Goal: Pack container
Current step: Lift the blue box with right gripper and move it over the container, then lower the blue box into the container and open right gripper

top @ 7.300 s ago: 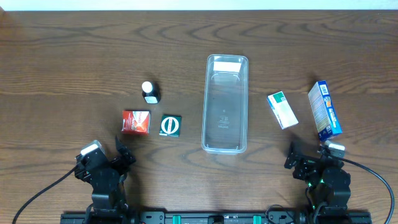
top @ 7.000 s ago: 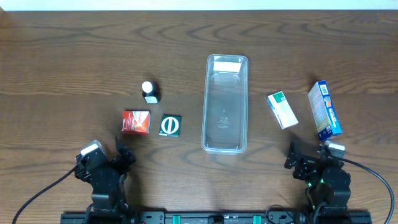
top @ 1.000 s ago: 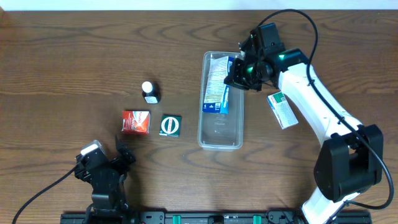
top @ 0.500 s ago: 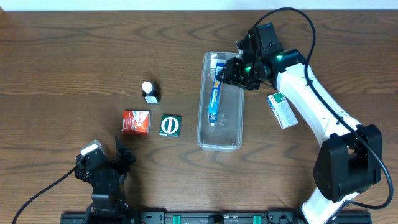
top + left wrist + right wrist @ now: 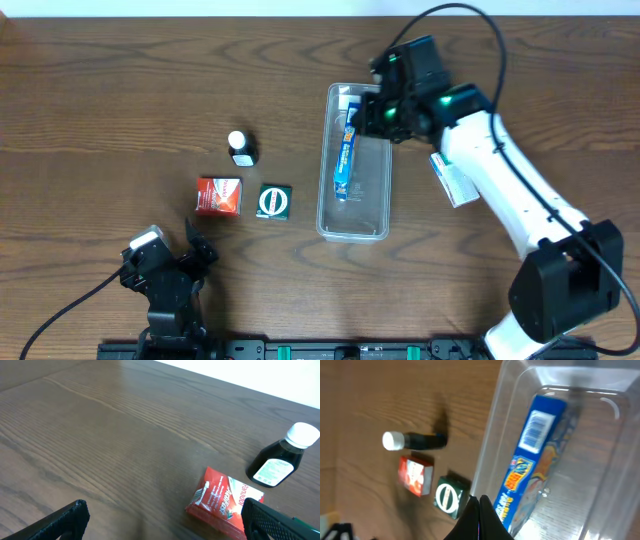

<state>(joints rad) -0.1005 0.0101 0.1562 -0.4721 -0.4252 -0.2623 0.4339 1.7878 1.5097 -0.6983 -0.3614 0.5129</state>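
The container [image 5: 352, 236] is a long clear tub in the middle of the table. A blue box [image 5: 345, 160] lies inside it on its narrow side, leaning along the left wall. My right gripper [image 5: 372, 112] hovers over the tub's far end, shut with nothing between its fingers. In the right wrist view the shut gripper [image 5: 479, 515] hangs above the tub's left rim [image 5: 490, 435], beside the blue box [image 5: 535, 455]. My left gripper [image 5: 195, 250] rests at the near left and is open. The open left gripper [image 5: 165, 525] faces a red box [image 5: 222, 502].
A dark bottle with a white cap [image 5: 241, 148], a red box [image 5: 218, 196] and a green box [image 5: 274, 201] sit left of the tub. A white and green box [image 5: 455, 178] lies to its right, partly under the right arm.
The right gripper has let go of the blue box, which now lies in the tub on its narrow side. The gripper has shut again and drawn back slightly. The left arm is still.
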